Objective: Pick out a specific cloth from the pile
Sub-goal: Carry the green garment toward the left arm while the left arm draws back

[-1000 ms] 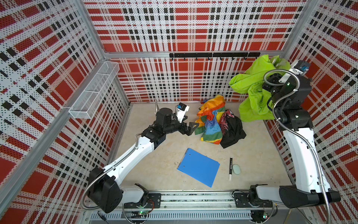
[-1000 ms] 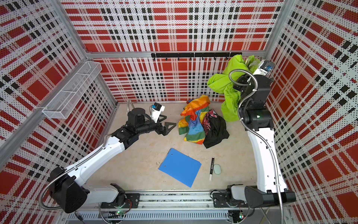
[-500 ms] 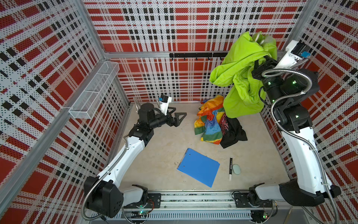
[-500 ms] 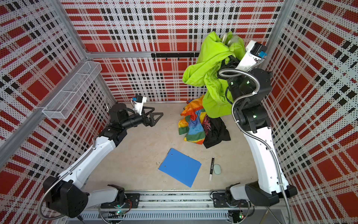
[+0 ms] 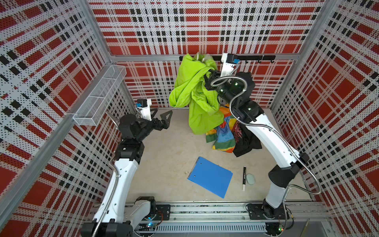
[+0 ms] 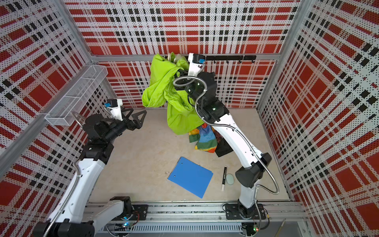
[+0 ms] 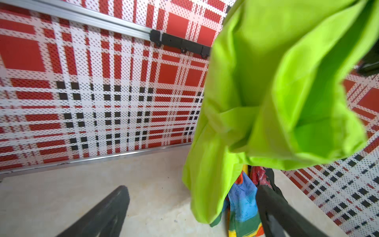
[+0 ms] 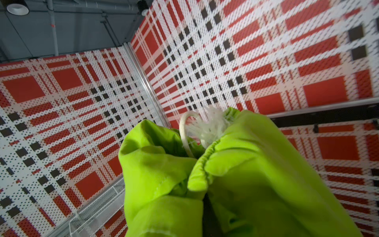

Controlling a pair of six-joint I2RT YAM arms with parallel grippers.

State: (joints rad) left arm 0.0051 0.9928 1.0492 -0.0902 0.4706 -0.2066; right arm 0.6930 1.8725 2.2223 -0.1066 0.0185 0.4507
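The lime-green cloth [image 5: 194, 96] [image 6: 164, 88] hangs high in front of the back wall, clear of the floor. My right gripper [image 5: 205, 68] [image 6: 178, 66] is shut on its bunched top, where a white cord [image 8: 185, 133] sticks out. In the right wrist view the cloth [image 8: 246, 174] wraps the fingers and hides them. Its lower end hangs over the pile [image 5: 225, 135] [image 6: 206, 139] of a rainbow-striped cloth and a black garment [image 5: 247, 142] on the floor. My left gripper [image 5: 164, 112] [image 6: 139, 111] [image 7: 190, 195] is open and empty, left of the cloth [image 7: 276, 92].
A blue clipboard [image 5: 211, 176] lies at the front centre, with a black marker [image 5: 244, 178] and a pale disc [image 5: 250, 179] to its right. A wire basket [image 5: 100, 96] hangs on the left wall. A black hook rail [image 5: 256, 58] runs along the back wall.
My right arm has lifted the green cloth and swung it left along the back wall, over the pile. My left arm has drawn back left, away from the pile.
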